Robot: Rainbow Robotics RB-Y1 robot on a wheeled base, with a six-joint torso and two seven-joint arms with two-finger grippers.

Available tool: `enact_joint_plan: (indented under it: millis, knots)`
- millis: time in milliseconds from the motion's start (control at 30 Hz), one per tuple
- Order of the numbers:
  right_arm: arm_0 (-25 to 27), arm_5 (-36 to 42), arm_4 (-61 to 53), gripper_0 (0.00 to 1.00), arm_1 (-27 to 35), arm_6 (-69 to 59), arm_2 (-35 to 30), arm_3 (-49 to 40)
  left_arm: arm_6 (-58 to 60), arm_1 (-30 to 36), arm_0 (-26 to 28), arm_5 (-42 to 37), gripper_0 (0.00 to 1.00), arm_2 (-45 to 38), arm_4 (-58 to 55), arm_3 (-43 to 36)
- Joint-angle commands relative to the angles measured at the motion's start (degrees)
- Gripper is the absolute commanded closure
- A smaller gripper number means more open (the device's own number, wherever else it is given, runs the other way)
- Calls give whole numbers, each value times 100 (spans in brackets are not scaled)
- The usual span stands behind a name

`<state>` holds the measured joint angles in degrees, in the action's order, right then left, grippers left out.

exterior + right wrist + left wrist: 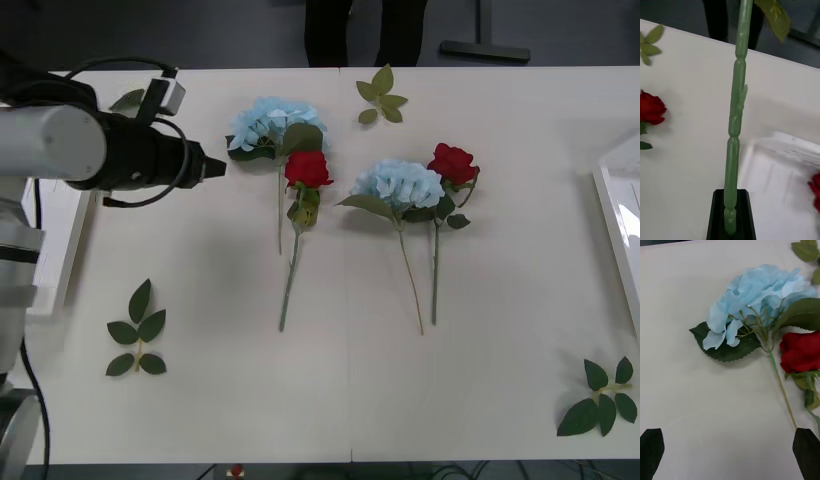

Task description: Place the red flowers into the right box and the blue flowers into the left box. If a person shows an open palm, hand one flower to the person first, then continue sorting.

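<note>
Four flowers lie on the table (200, 400): two blue flowers (272, 124) and two red flowers (308, 170), paired near its middle. By the look of it, most of the sorting is left. The left gripper (730, 450), its black fingers spread wide and holding nothing, hovers just short of the far-left hydrangea, whose stem lies close beside a rose. The right gripper (731, 215) is closed on a green stem (735, 123), held over the corner of the right box (625, 215), where a red head already lies. The left box (60, 250) sits behind the left arm; its contents cannot be told.
</note>
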<state>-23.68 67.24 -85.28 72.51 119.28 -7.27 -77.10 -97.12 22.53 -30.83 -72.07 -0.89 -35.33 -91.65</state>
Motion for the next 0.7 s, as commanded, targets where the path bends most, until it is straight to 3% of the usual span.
enact_joint_plan:
  millis: [33,167,333,700]
  knots:
    - [-190,-158,592,100,395,-1,-310,81,1064,-425,-354,44,0,458,967,-99]
    - [-190,-202,1172,100,632,51,-301,205,1626,-610,-477,413,0,889,1450,174]
    - [-93,-273,1699,100,650,201,-293,574,1925,-724,-556,1424,0,1451,1811,798]
    - [1349,-1538,2270,100,641,473,-310,539,1828,-882,-899,2355,0,1882,2083,1958]
